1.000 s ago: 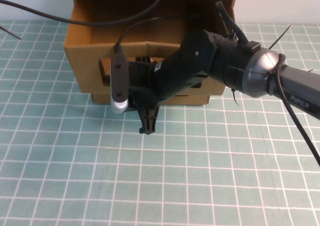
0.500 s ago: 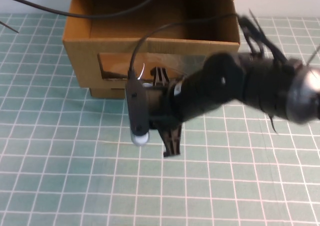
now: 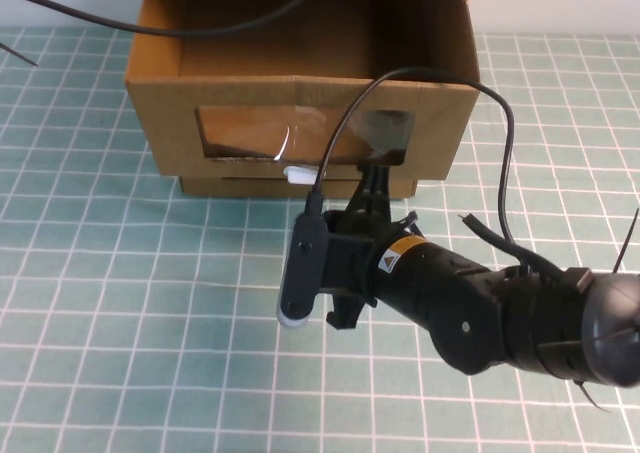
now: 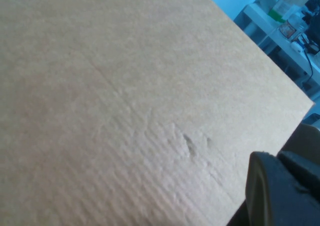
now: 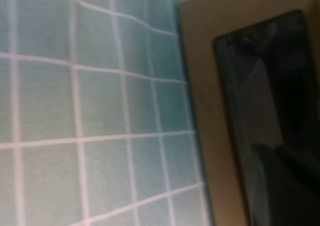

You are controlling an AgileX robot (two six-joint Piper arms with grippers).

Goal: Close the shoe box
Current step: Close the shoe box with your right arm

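Right claw (image 3: 362, 248) before shoe box (image 3: 300, 93)

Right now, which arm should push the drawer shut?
Right, probably. The right gripper sits just in front of the shoe box window, facing the open drawer. The left gripper shows only in its wrist view, against plain cardboard.

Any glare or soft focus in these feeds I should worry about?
High view: sharp; the shoe box window film shows glare streaks, with the right gripper in front of it. Left wrist view: cardboard fills it, with the left gripper out of focus at the edge. Right wrist view: soft throughout.
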